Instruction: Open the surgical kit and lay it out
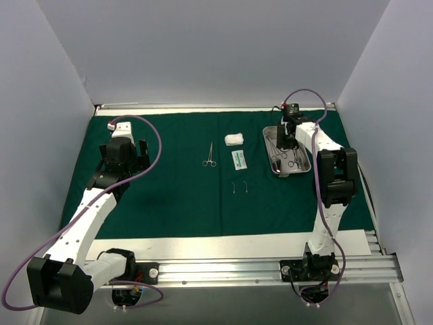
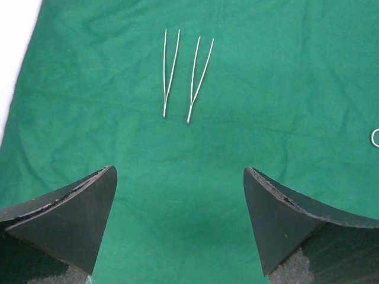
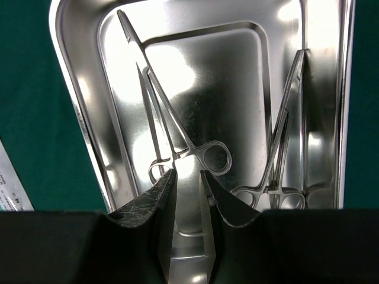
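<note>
Now emptying the far-right tray [image 3: 65, 89]: my right gripper [image 3: 186, 174] sits jaws-narrow at the forceps [image 3: 146, 70] rings, grasp unclear, left gripper [image 2: 180, 174] released; next I'd lift them onto the drape [image 2: 266, 89].

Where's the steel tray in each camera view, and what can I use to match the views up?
Top external: the steel tray lies on the right part of the cloth, toward the far edge.
Left wrist: not in it.
Right wrist: the tray fills most of the picture.
Shared landmark: the green drape, seen in all three views.
</note>
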